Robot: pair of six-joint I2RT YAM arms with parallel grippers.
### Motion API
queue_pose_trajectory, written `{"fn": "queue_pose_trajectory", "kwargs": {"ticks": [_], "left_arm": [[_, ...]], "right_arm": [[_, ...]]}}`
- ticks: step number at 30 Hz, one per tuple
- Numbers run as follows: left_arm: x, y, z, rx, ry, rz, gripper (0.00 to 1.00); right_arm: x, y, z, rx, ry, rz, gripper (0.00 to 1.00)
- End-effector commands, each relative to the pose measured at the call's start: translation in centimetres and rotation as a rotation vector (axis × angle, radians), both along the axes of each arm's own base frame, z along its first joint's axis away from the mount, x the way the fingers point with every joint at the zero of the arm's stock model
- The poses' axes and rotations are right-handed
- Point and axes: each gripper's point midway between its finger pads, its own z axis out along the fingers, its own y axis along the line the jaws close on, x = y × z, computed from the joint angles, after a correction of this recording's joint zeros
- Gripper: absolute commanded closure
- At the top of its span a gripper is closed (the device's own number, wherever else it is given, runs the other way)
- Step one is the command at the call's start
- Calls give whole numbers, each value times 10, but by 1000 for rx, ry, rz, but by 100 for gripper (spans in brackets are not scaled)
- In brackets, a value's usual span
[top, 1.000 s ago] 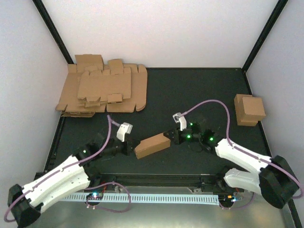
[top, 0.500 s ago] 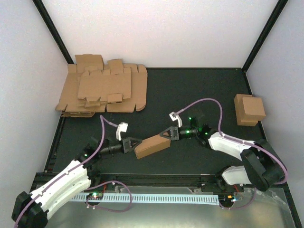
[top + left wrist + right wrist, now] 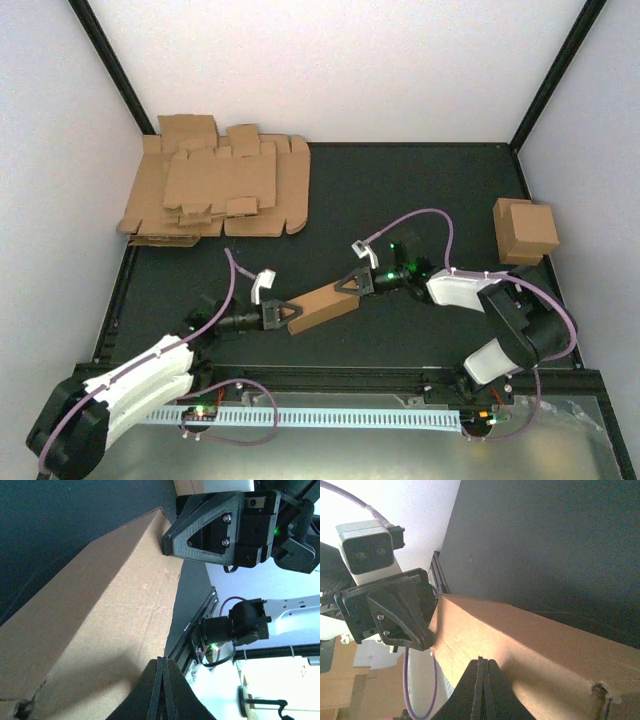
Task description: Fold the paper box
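The paper box [image 3: 325, 304], a closed brown cardboard block, lies slanted on the dark mat between my two grippers. My left gripper [image 3: 291, 314] is shut, its tip pressed against the box's lower left end with nothing between the fingers. My right gripper [image 3: 346, 288] is shut too, its tip against the upper right end. In the left wrist view the box [image 3: 100, 620] fills the left half, with the left gripper [image 3: 162, 661] on its face and the right gripper [image 3: 207, 527] at the far corner. The right wrist view shows the box [image 3: 535, 645] under the right gripper [image 3: 481, 660].
A pile of flat brown cardboard blanks [image 3: 215, 188] lies at the back left. Two small folded boxes [image 3: 525, 230] sit stacked at the right edge. Purple cables loop over both wrists. A white slotted rail [image 3: 320, 418] runs along the near edge.
Both arms have turned and stretched lower. The left gripper's tip came up against the box's left end, and the right gripper's tip now points into the right end. The box barely shifted.
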Motion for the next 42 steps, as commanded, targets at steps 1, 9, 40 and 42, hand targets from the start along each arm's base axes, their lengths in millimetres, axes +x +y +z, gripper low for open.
{"fn": "queue_pose_trajectory", "kwargs": {"ticks": [1, 9, 40, 42], "left_arm": [[2, -5, 10, 18, -20, -46, 98], [8, -6, 52, -7, -87, -35, 98], [6, 2, -24, 112, 98, -7, 99], [6, 1, -25, 132, 108, -17, 99]], "right_arm": [[1, 0, 14, 1, -33, 8, 98], [5, 2, 46, 19, -88, 15, 98], [4, -2, -20, -112, 13, 29, 98], [7, -4, -21, -141, -13, 21, 98]]}}
